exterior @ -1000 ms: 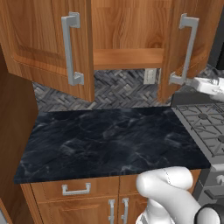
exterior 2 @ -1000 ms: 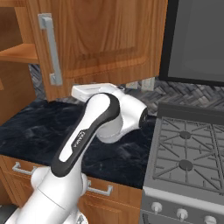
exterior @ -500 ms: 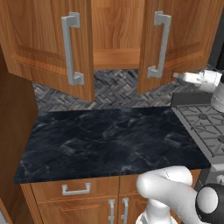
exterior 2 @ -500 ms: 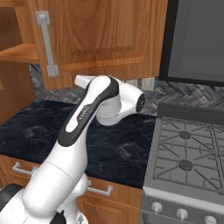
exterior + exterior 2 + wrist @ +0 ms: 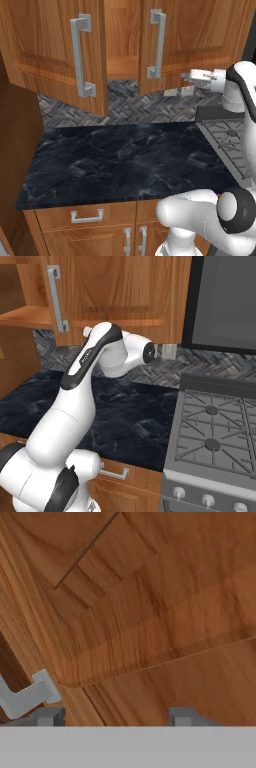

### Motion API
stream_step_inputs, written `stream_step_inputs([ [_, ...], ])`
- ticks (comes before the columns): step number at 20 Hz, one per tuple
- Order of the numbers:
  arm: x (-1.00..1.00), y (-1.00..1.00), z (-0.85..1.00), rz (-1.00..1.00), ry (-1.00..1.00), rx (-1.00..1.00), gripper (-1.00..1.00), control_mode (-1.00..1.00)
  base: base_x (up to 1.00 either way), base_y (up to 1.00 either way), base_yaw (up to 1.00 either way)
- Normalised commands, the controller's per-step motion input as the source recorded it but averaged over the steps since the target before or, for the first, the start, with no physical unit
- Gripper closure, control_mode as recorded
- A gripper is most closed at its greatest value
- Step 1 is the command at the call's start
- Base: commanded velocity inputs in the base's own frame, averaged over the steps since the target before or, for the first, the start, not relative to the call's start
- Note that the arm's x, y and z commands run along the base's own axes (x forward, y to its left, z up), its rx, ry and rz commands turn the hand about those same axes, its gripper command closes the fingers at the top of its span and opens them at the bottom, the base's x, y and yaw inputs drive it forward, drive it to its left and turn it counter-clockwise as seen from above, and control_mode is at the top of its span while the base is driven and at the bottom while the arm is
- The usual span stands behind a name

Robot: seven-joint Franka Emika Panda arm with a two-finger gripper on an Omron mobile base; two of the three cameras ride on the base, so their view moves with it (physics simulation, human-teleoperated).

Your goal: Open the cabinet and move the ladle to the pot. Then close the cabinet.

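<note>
step in hand: closing the cabinet (image 5: 200, 35). no ladle can be seen on the counter or in the slice of cabinet interior that shows, so my guess is the ladle part is finished and only the doors remain.

cabinet hangs on the far wall above the dark marble counter (image 5: 125, 160). left door (image 5: 55, 45) stands ajar, swung toward the near side, with the inner shelf showing in the gap beside it. right door (image 5: 165, 40) is nearly home, only slightly out of line.

gripper (image 5: 192, 77): at the lower part of the right door, nearer its handle side, reaching from the stove (image 5: 215, 426) side. in the hand view the two finger tips (image 5: 182, 717) stand well apart against the door's raised panel, with nothing between them; part of a silver bar handle (image 5: 27, 694) sits off to one side. whether the tips touch the wood, cannot tell.

vs. earlier frames: the right door has swung from clearly open to almost flush over the last second, its handle (image 5: 157, 45) shifting left in the left base view. the arm has moved leftward along with it. the left door looks unchanged. the jaws have narrowed a little.

next move, as i judge it: press the right door the last bit shut, then bring the hand across to the left door's outer face and push it toward the far wall, keeping clear of the handle.

pot: not identifiable in these views.
</note>
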Motion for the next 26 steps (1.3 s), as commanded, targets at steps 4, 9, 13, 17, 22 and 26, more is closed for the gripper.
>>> stream_step_inputs([
  [4,0.63,0.21,-0.05,-0.11,0.02,-0.01,-1.0,-1.0,0.0,0.0,0.0],
  [9,0.62,0.21,-0.14,-0.13,0.0,-0.02,-1.0,-1.0,0.0,0.0,0.0],
  [13,0.59,0.16,-0.14,-0.12,0.0,-0.01,-1.0,-1.0,0.0,0.0,0.0],
  [17,0.57,0.11,-0.01,-0.09,0.02,0.0,-1.0,-1.0,0.0,0.0,0.0],
  [22,0.49,0.0,0.0,-0.01,0.1,0.0,-1.0,-1.0,0.0,0.0,0.0],
  [26,0.33,0.0,0.0,-0.01,0.11,0.0,-1.0,-1.0,0.0,0.0,0.0],
])
